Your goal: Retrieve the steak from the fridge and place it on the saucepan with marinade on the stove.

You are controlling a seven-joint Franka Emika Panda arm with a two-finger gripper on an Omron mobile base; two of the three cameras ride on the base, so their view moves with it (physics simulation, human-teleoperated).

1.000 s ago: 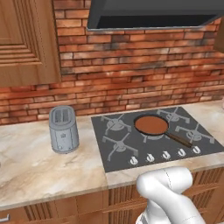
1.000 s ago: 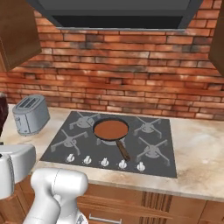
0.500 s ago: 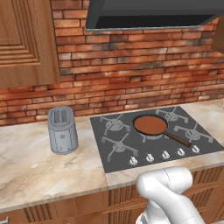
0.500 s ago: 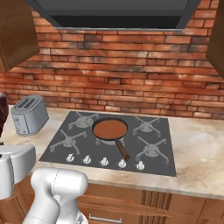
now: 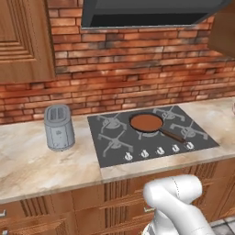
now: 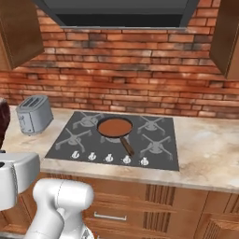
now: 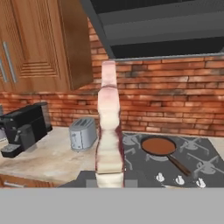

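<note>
Jaws clenched on the steak (image 7: 109,131), the robot carries the meat a little back from the pan (image 5: 146,123) of marinade (image 5: 146,122), which sits on the stove (image 5: 151,135) at its back middle burner. In the hand view the steak stands edge-on, a pale pink slab streaked dark red, rising from the bottom of the picture left of the pan; the grip itself is hidden at its lower end. The carry looks nearly over, judging by how close the stove lies. To finish well, the arm should bring the meat over the brown disc, keep clear of the long handle (image 6: 126,145) that points at the knobs (image 6: 109,158), turn the slab flat and lower it before letting go. A toaster (image 5: 58,127) stands on the counter (image 5: 41,167) left of the stove.
</note>
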